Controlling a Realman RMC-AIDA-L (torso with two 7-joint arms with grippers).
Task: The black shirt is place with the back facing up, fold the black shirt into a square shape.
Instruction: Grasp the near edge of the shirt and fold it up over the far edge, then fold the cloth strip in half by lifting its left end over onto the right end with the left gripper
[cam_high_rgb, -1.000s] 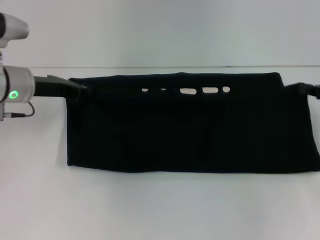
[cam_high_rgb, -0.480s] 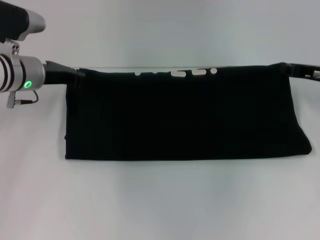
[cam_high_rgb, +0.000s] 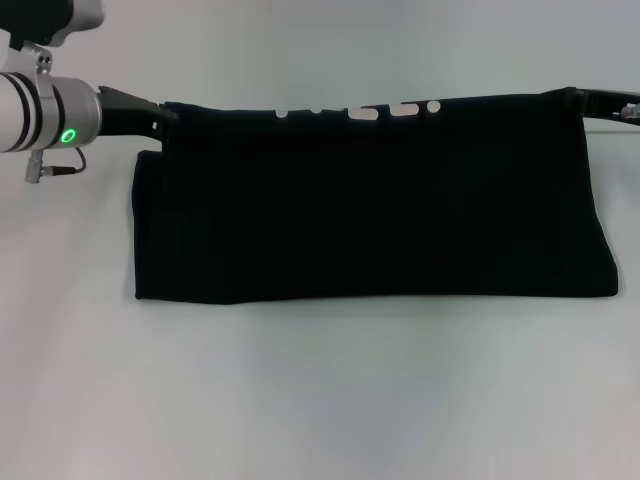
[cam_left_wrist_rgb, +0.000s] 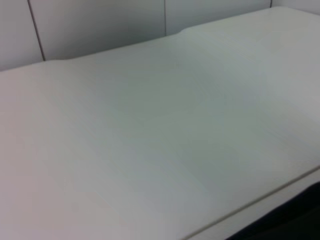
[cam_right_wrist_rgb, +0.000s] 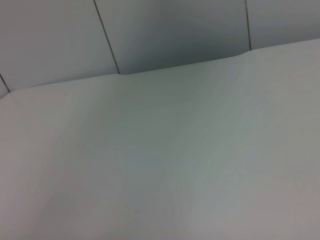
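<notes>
Head view: black shirt (cam_high_rgb: 375, 200) is a wide band on the white table (cam_high_rgb: 320, 400), long axis running left-right. Left gripper (cam_high_rgb: 160, 115) pinches its far-left corner, right gripper (cam_high_rgb: 580, 98) its far-right corner (fingers mostly lost against the fabric, so that's my read). Far edge is raised; the rest lies toward the robot.

L wrist view: table and wall panels, dark strip at one corner.

R wrist view: table and wall panels, no shirt.
</notes>
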